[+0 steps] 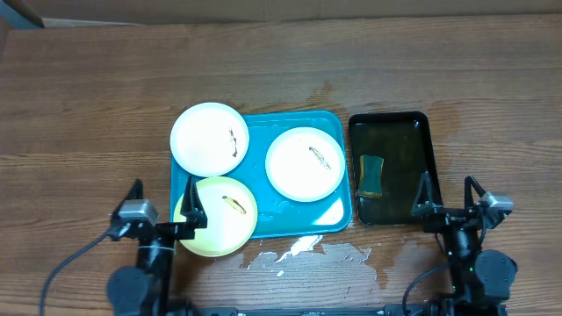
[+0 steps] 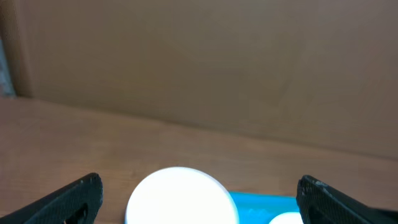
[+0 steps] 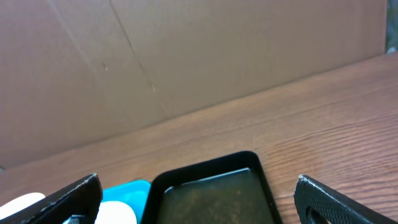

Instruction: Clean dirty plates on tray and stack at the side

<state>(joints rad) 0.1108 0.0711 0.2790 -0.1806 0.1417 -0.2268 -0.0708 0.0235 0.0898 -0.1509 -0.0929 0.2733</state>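
Note:
The turquoise tray (image 1: 337, 123) lies at the table's middle. A white plate (image 1: 209, 139) overlaps its far-left corner, a second white plate (image 1: 305, 164) sits on its right half, and a pale yellow plate (image 1: 217, 215) hangs over its near-left corner. Each has a brown smear right of centre. My left gripper (image 1: 161, 205) is open and empty, near the yellow plate's left edge. My right gripper (image 1: 449, 197) is open and empty, near the black tray's near right corner. In the left wrist view a white plate (image 2: 182, 196) and the tray (image 2: 264, 205) show between the fingers (image 2: 199, 202).
A black tray (image 1: 428, 132) holding dark water and a yellow-green sponge (image 1: 371, 175) stands right of the turquoise tray; it shows in the right wrist view (image 3: 211, 177) between the open fingers (image 3: 199, 199). A wet patch (image 1: 307, 253) spreads on the wood at the front. A cardboard wall (image 3: 186, 56) backs the table.

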